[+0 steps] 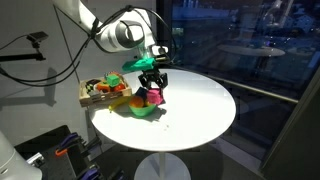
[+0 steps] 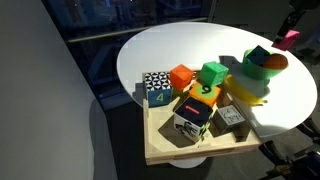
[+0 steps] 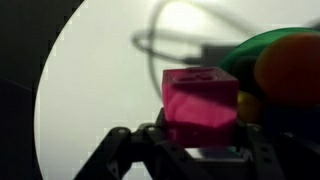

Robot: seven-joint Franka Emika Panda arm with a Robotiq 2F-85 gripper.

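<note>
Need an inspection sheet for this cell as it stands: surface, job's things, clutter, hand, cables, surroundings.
Surface: round white table.
Job's things: pink block, held between the fingers, close beside the bowl.
Clutter: green bowl with dark blue and orange pieces in it; wooden tray at the table edge, carrying patterned, orange and green blocks.
Hand: hand shut on the pink block, over the table by the bowl.
Cables: thin cable hanging beside the arm, off the table.
Surroundings: dark windows behind the table; white wall.
</note>
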